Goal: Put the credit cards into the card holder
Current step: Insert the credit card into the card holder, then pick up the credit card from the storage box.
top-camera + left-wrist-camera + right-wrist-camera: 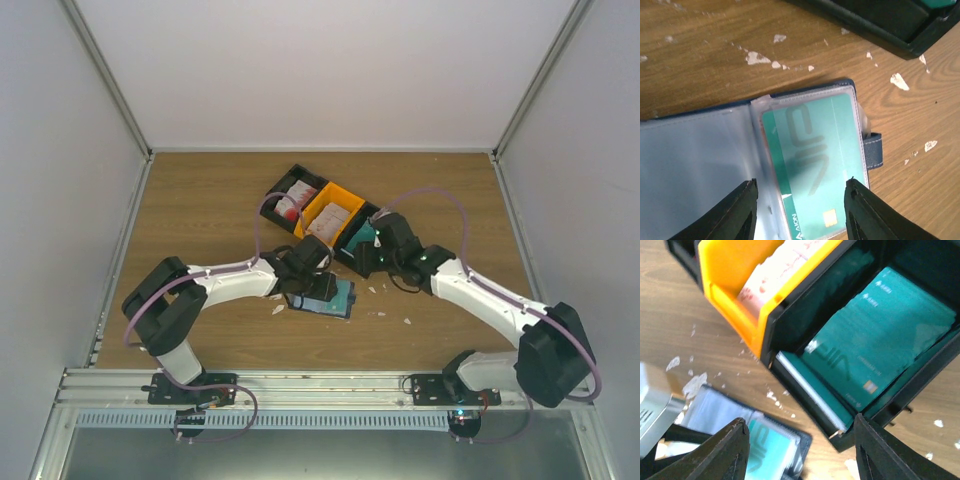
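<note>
Right, my left hand (pixel 800 189) has its fingers spread and holds nothing. It hovers at the bottom centre of the left wrist view, over the card holder (pixel 700 150), which lies opened flat on the worktop (pixel 700 60). One teal card (pixel 812 150) sits under the clear sleeve on the holder's right half. My right hand (pixel 800 421) is likewise spread and empty, poised over the black bin (pixel 790 325) at the right of its view, where the stack of teal credit cards (pixel 885 335) lies. I judge the step in hand to be fetching the next card. I would come down on the top card alone, pinch it by its long edges, and lift steeply enough to clear the bin wall. An orange bin (pixel 730 275) with white and pink cards (pixel 775 267) crowds the upper left, the holder lies just beside the bins, and white scraps (pixel 757 58) litter the wood. Both arms work close together, so I would hold the left one clear of the right one's path.
</note>
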Action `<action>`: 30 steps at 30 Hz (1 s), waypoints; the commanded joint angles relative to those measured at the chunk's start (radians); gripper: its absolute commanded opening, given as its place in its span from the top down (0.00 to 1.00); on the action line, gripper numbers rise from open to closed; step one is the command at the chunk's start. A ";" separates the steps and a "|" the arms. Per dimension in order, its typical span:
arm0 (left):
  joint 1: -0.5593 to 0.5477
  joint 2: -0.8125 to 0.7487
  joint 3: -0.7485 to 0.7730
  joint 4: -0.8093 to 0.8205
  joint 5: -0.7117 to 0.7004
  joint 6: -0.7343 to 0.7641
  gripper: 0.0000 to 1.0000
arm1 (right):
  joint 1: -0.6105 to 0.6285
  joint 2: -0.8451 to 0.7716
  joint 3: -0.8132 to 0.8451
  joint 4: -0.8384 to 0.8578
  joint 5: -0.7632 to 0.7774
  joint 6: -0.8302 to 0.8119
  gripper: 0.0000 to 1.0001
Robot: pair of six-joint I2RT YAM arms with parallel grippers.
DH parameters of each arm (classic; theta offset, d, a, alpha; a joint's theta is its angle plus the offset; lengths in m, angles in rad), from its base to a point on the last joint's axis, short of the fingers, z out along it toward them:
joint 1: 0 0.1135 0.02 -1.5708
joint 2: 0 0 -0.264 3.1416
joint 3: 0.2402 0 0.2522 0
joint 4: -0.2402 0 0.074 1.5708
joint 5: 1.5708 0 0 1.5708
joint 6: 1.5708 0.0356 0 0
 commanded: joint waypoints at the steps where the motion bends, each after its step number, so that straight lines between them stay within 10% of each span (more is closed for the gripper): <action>1: 0.028 -0.043 -0.023 0.079 -0.005 -0.026 0.52 | -0.069 0.059 0.099 -0.059 -0.051 -0.160 0.44; 15: 0.225 -0.368 -0.276 0.175 0.029 -0.069 0.52 | -0.095 0.420 0.342 -0.177 -0.176 -0.467 0.36; 30: 0.267 -0.377 -0.321 0.188 0.068 -0.071 0.52 | -0.095 0.530 0.353 -0.192 -0.281 -0.521 0.36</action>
